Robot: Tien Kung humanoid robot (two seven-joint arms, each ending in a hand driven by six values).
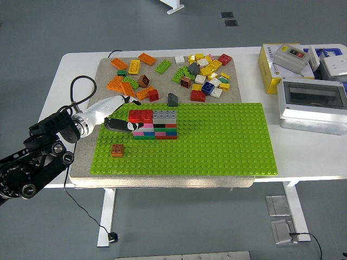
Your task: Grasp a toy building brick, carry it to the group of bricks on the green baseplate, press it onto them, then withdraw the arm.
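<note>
A stack of bricks (154,124) stands on the green baseplate (217,141), with a red brick (140,115) and a grey brick (165,115) on top. My left hand (120,116) reaches in from the left, just left of the stack, fingers relaxed and holding nothing. A single brown brick (117,150) sits on the baseplate near its left front. Loose bricks (162,73) lie scattered on the mat behind the baseplate.
A dark grey brick (172,99) lies at the baseplate's back edge. A yellow box (282,65) and a grey electrical enclosure (312,103) stand at the table's right. A black cable (81,89) loops by my left arm.
</note>
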